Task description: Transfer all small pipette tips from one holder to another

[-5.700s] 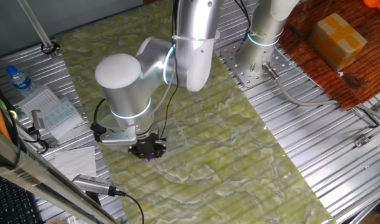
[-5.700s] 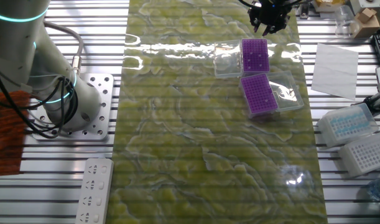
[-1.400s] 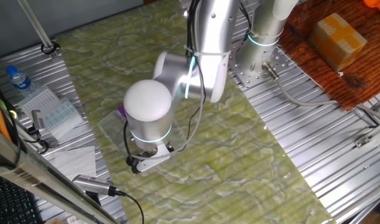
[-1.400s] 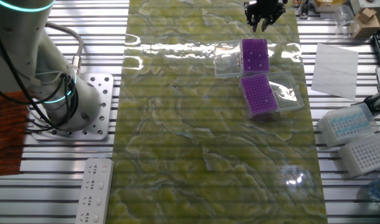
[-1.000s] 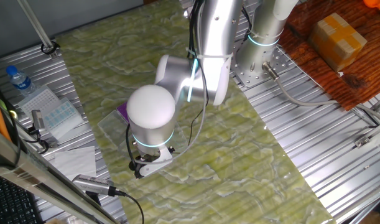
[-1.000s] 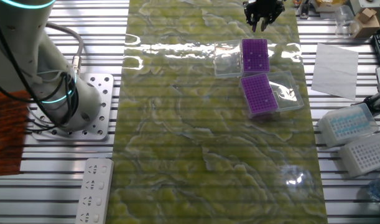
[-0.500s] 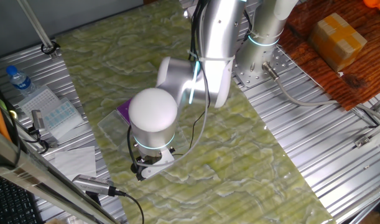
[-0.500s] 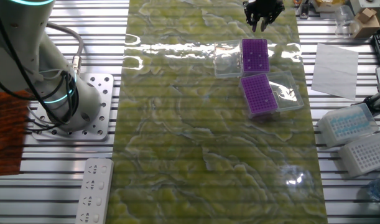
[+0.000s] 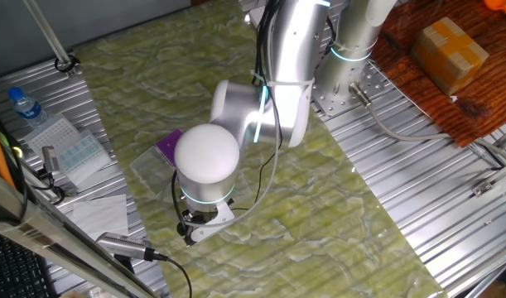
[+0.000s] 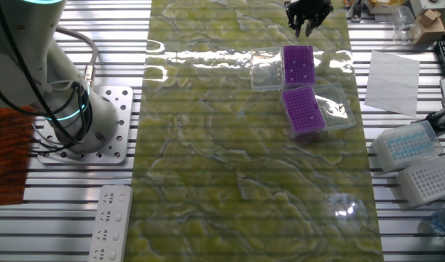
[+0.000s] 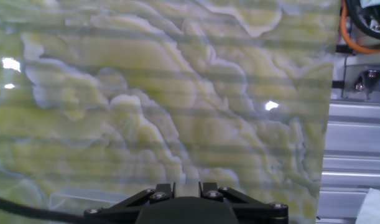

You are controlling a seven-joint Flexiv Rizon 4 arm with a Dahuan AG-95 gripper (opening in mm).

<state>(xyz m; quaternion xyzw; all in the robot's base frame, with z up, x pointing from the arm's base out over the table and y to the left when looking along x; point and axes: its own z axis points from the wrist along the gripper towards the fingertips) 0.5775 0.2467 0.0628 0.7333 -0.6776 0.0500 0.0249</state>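
Since the earliest frame, gripper [image 10: 307,16] has shifted slightly toward 9 o'clock beyond the far purple holder, how far the jaws are open indiscernible, transfer progress unclear.

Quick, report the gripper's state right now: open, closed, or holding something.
Gripper: holding nothing; how far open or closed cannot be told. It hangs beyond the far purple tip rack, apart from it, and its fingertips are apart, by how much is unclear; the hand view shows only the green mat between them.
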